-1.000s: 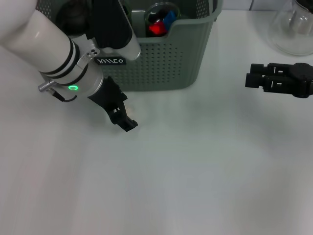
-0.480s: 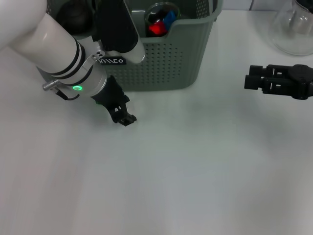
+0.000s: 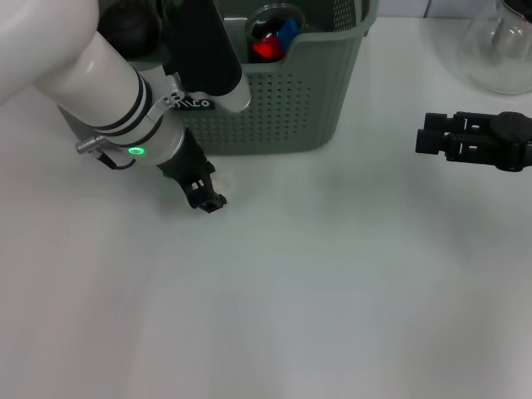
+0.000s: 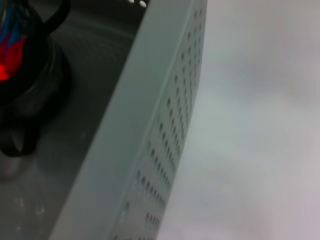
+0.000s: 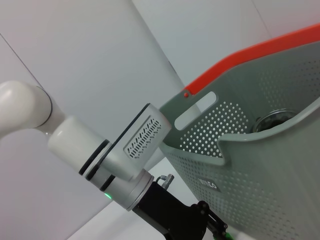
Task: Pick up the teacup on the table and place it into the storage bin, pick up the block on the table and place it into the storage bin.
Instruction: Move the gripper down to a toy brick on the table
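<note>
The storage bin [image 3: 274, 108] is a grey-green perforated basket at the back middle of the white table. It also shows in the left wrist view [image 4: 150, 150] and in the right wrist view [image 5: 260, 180]. A glass teacup [image 3: 273, 33] with red and blue contents stands inside it, and shows dark in the left wrist view [image 4: 20, 65]. My left gripper [image 3: 208, 198] hangs just in front of the bin's front wall, near its middle. A small pale patch [image 3: 221, 177] lies beside its fingertips; I cannot tell if it is the block. My right gripper [image 3: 432, 141] is parked at the right, empty.
A clear glass flask [image 3: 499, 50] stands at the back right corner. A dark round object [image 3: 129, 25] sits in the bin's left part. The bin's back rim is orange-red [image 5: 260, 55]. White table stretches in front of both grippers.
My left gripper has drawn back a little toward the bin's front wall and turned slightly. The right arm has not moved.
</note>
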{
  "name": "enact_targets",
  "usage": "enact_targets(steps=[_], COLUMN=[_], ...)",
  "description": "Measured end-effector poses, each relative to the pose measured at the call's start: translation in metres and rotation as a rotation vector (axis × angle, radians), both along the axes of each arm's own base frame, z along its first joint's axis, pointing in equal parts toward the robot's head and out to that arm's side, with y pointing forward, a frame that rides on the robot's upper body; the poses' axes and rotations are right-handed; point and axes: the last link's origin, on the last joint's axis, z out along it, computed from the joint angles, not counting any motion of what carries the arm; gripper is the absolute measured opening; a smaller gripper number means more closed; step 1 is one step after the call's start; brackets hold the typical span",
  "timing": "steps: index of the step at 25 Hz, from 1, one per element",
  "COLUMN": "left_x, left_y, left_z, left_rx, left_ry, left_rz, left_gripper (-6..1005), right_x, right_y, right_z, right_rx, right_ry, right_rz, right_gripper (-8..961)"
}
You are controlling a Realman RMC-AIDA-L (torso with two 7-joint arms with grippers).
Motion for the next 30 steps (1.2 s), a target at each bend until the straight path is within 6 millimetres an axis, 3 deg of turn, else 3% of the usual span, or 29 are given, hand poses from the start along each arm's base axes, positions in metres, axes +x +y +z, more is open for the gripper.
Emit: enact_targets(steps=[10,15,30], left_x=[0.001,-0.0004,-0.0027], left_y=[-0.0013,-0.0012,0.0009], left_z=[-0.0036,-0.004,-0.0027], left_rx=[-0.006,-0.008,0.008], left_ry=[0.01,0.015,0.036], left_rz=[0.004,0.008,0.005], left_gripper=[483,345,357], right_x=[0.0006,0.0009,0.0009], right_y=[-0.0004,-0.0007,-0.0017], right_z=[0.0003,0.0003,0.0001], right_rx=[0.002,0.001,0.0], right_ry=[0.0,0.0,0.001], right_rz=[-0.001,-0.002,0.003], right_gripper=[701,701,701])
